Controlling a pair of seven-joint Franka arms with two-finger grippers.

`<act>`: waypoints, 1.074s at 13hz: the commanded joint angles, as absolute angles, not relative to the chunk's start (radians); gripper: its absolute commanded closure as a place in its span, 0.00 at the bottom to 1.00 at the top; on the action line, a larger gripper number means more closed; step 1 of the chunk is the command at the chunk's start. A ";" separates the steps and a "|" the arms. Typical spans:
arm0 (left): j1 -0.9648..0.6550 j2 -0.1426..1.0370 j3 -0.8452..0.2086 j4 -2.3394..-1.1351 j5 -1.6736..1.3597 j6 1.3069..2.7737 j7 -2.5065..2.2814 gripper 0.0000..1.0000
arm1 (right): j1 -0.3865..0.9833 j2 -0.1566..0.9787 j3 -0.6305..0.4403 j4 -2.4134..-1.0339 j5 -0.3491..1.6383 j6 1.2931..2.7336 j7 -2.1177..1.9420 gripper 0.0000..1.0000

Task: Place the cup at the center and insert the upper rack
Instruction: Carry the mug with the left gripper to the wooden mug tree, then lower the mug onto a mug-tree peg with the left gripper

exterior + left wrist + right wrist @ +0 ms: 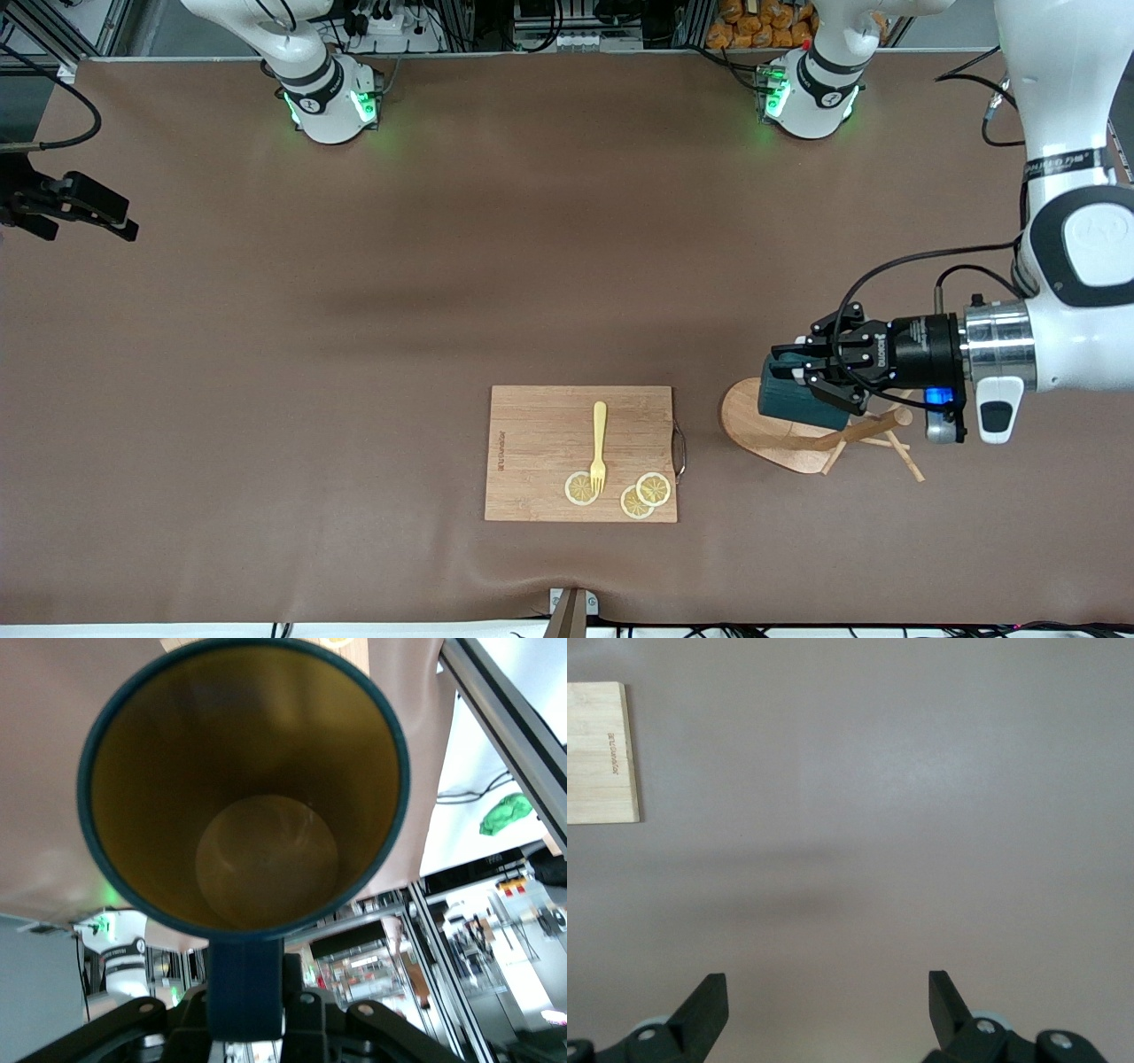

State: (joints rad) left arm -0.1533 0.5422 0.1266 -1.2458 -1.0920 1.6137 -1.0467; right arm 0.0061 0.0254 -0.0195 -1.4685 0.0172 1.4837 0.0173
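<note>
My left gripper (800,372) is shut on the handle of the dark teal cup (791,403) and holds it on its side in the air, over the wooden rack (753,434). The rack stands upright on the table toward the left arm's end, its post and pegs (873,434) under my left wrist. In the left wrist view the cup's yellowish-tan inside (266,850) fills the frame and its handle (245,988) sits between the jaws. My right gripper (828,1010) is open and empty above bare brown table; it shows at the left edge of the front view.
A rectangular wooden cutting board (580,425) lies near the table's middle, close to the front camera, with a yellow fork (599,447) and three lemon slices (645,496) on it. Its corner shows in the right wrist view (602,753). A black gripper is at the right arm's end.
</note>
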 commanded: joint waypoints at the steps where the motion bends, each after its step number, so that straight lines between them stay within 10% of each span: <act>1: -0.129 0.572 0.117 -1.236 -1.149 1.576 -0.997 1.00 | -0.006 0.011 -0.011 -1.470 0.017 1.480 0.032 0.00; 14: -0.044 0.650 0.114 -1.252 -1.293 1.463 -0.877 1.00 | -0.083 0.032 -0.012 -1.470 0.028 1.494 0.034 0.00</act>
State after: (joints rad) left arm -0.0460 0.6526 0.1227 -1.2497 -1.2628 1.4731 -0.8887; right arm -0.0676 0.0337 -0.0266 -1.4684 0.0175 1.4897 0.0212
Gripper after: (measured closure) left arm 0.784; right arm 0.000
